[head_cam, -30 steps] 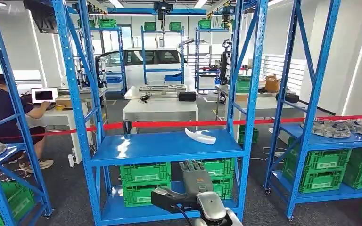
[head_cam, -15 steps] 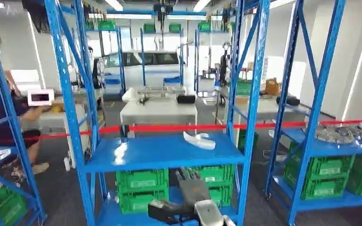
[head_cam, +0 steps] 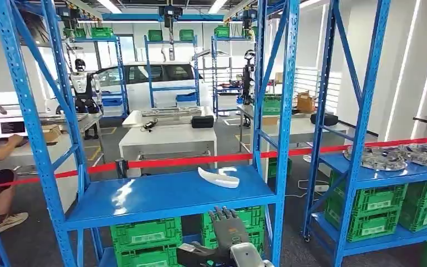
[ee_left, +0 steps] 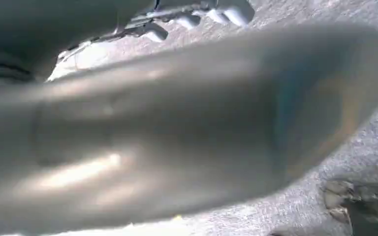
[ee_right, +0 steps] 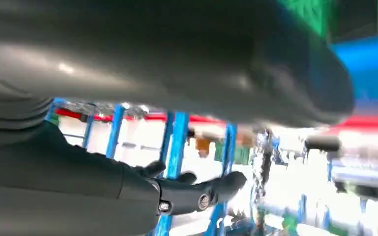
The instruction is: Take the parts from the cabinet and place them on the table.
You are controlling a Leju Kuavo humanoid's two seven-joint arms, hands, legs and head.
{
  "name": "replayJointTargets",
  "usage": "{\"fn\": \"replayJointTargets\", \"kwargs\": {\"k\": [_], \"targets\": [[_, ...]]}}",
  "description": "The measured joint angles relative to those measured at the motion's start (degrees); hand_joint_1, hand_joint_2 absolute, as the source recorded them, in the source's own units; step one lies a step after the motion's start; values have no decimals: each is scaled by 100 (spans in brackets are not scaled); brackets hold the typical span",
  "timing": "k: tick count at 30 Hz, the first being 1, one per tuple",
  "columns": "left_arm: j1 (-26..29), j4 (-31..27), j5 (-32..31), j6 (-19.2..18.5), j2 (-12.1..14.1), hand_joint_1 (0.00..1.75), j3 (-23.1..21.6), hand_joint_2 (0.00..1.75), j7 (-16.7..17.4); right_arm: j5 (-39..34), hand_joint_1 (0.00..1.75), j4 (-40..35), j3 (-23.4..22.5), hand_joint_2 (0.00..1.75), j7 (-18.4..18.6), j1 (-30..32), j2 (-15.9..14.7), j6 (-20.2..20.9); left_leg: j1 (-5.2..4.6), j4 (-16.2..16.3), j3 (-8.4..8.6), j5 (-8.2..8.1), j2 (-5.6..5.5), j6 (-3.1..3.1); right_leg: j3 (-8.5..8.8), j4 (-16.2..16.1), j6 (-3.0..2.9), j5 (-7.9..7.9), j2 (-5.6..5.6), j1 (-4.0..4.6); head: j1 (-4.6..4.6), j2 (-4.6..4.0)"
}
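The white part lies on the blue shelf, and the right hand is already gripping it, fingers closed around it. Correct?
Not quite. The white part does lie on the blue shelf, but the head view shows the right hand below the shelf's front edge, fingers spread, holding nothing and apart from the part.

We stood in a factory workshop: blue steel racks [head_cam: 172, 194] held green crates [head_cam: 147, 233], a white car [head_cam: 144, 78] sat behind white tabletops [head_cam: 164, 136], and red barrier tape [head_cam: 200, 161] crossed the floor.
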Motion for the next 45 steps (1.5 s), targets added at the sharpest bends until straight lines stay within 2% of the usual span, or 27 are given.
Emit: {"fn": "replayJointTargets", "kwargs": {"k": [1,2,4,5,7,9,10,11,12,14,15,17,20,21,23,25,26,32,34,36,37,38,39,42,43,44,45], "targets": [[-7,-9,3,0,2,0,0,0,-9,-9,0,-26,0,0,4,-30,5,-9,6,33,40,-130,-6,25,179,29,19,-6,0,-1,4,0],[-50,-15,3,0,0,0,2,0,-20,-15,0,-37,0,0,2,-109,9,-20,11,52,98,-208,-9,73,82,226,39,148,-1,-4,0,0],[-120,-20,3,0,-2,0,2,0,-33,-20,0,-53,11,0,2,-222,24,-26,42,37,300,-340,-21,134,-561,1281,96,626,-79,-9,18,0],[-131,-20,3,2,2,0,2,0,-33,-24,0,-48,31,0,0,-231,24,-22,49,34,411,-447,-19,166,-926,1737,142,696,-124,-16,22,0],[-140,-20,3,0,7,0,2,0,-33,-31,0,-40,81,0,2,-193,20,-15,58,30,650,-672,-27,183,-1488,2112,191,245,-144,-49,24,0],[-113,-15,3,2,4,0,4,0,-28,-31,0,-35,92,0,17,-181,7,-16,67,30,945,-926,-56,170,-1897,1988,236,-462,-155,-68,35,0],[-105,-15,3,0,0,0,4,0,-31,-31,0,-35,94,0,17,-181,7,-16,71,29,1103,-1057,-72,153,-2014,1771,231,-597,-159,-69,39,0],[-105,-13,3,0,-2,0,4,0,-31,-31,0,-31,103,0,17,-180,1,-16,76,29,1251,-1172,-81,146,-2071,1483,223,-509,-162,-70,39,0],[-104,-11,3,0,-7,0,4,0,-31,-31,0,-20,116,0,20,-170,-24,-11,78,24,1440,-1329,-82,132,-2095,1005,201,27,-171,-70,44,0],[-104,5,3,0,-11,0,4,0,-31,-42,0,41,146,0,20,-118,-71,-7,62,56,1720,-1599,-87,88,-2112,316,176,1635,-220,-26,35,0],[-113,-2,3,4,-9,0,4,0,-33,-48,0,50,159,0,17,-99,-65,13,43,-2,1798,-1725,-119,32,-1987,365,141,1670,-237,-15,46,0],[-145,-20,3,9,0,0,7,0,-31,-61,0,26,164,0,55,-173,-72,2,37,16,2006,-1649,-114,-46,-1811,367,62,1478,-206,-33,46,0],[-239,-26,3,20,-7,0,9,0,-31,-81,0,9,181,0,30,-338,-28,-11,46,1436,1131,-953,-65,-137,-1450,258,-76,1253,-168,-74,4,0],[-241,-24,3,20,-11,0,9,0,-33,-85,0,11,203,0,20,-331,-24,-9,53,1719,820,-1037,-55,-145,-1346,251,-88,1155,-161,-74,0,2],[-219,-20,3,20,-11,0,9,0,-31,-127,0,22,238,0,37,-277,-24,-2,54,1868,323,-1676,-47,-159,-1117,247,-98,959,-130,-73,2,0],[-181,-13,3,20,-11,0,17,0,-28,-158,0,44,245,0,46,-255,-24,2,54,1687,22,-2258,-40,-138,-861,242,-97,753,-103,-75,-2,2],[-176,-11,3,22,-11,0,31,0,-31,-179,0,57,251,0,59,-255,-26,4,53,1427,-46,-2288,-35,-127,-730,238,-94,647,-100,-73,-4,0],[-176,-9,3,24,-11,0,35,0,-28,-188,0,59,254,0,63,-254,-26,4,50,1217,-51,-2171,-34,-106,-659,236,-89,586,-101,-71,-7,2],[-167,-7,0,26,-11,0,37,0,-28,-201,0,59,256,0,70,-256,-26,4,25,703,-3,-1562,-30,-40,-551,230,-77,473,-108,-62,-7,0],[-158,-2,-6,31,-13,0,39,0,6,-247,0,65,260,0,79,-261,-24,0,-31,156,114,-541,-27,49,-360,233,-28,270,-54,-43,-11,0],[-304,-74,-50,39,-29,0,44,0,18,-308,0,0,269,0,109,-635,40,-26,19,85,672,-647,-33,139,-615,1377,138,717,-101,-36,9,0],[-303,-72,-57,42,-22,0,48,0,26,-328,0,28,278,0,125,-576,38,-26,26,96,800,-774,-31,190,-929,1785,184,702,-132,-52,15,-7],[-301,-70,-61,48,-28,0,50,0,26,-356,0,61,286,0,144,-494,22,-26,31,94,897,-871,-31,204,-1182,1972,220,455,-144,-71,28,-4],[-232,-55,-63,52,-63,0,66,0,42,-359,0,122,293,0,199,-256,-72,-33,53,95,1188,-1134,-89,156,-1694,1825,250,-492,-164,-95,33,-7],[-207,-48,-69,52,-74,0,72,0,53,-359,0,135,293,0,197,-226,-94,-35,62,94,1301,-1235,-100,140,-1782,1555,236,-565,-164,-95,35,-7],[-193,-42,-74,53,-81,0,77,0,59,-359,0,160,293,0,188,-199,-109,-33,72,92,1438,-1357,-105,118,-1831,1147,241,-327,-168,-95,35,-7],[-187,-39,-78,55,-85,0,81,0,63,-361,0,184,293,0,179,-172,-142,-33,80,91,1544,-1456,-102,101,-1851,804,243,137,-178,-95,42,-7]]}}
